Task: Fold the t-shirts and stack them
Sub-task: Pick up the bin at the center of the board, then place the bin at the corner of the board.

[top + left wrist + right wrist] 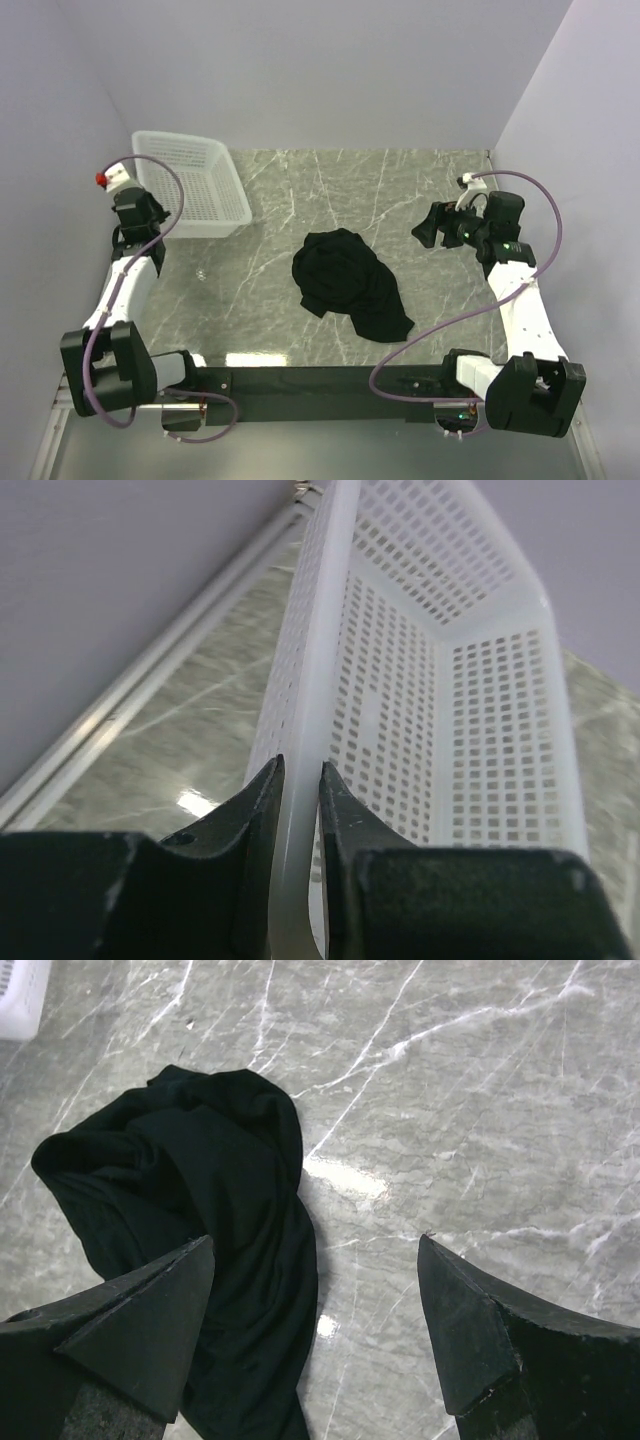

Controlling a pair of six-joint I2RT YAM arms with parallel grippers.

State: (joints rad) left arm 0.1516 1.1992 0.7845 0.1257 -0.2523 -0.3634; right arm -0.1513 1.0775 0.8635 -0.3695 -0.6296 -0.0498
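Left claw (300, 770) is pinching white basket (330, 600) rim, nearly closed on it | black t-shirt (345, 280) is lying crumpled on surface (420, 190), well apart from basket | right claw (315, 1245) is hovering wide apart, holding nothing, near t-shirt's right side | tip: likely spreading next, so grabbing a hem or sleeve edge, not the bunched middle

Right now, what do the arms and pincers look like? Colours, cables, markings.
White links and black joint housings on the left arm and right arm, a purple cable looping along each. Near the left wrist a red cap; on the right forearm a green light. Matte black wedge fingers tapering to points on left pincer and right pincer.
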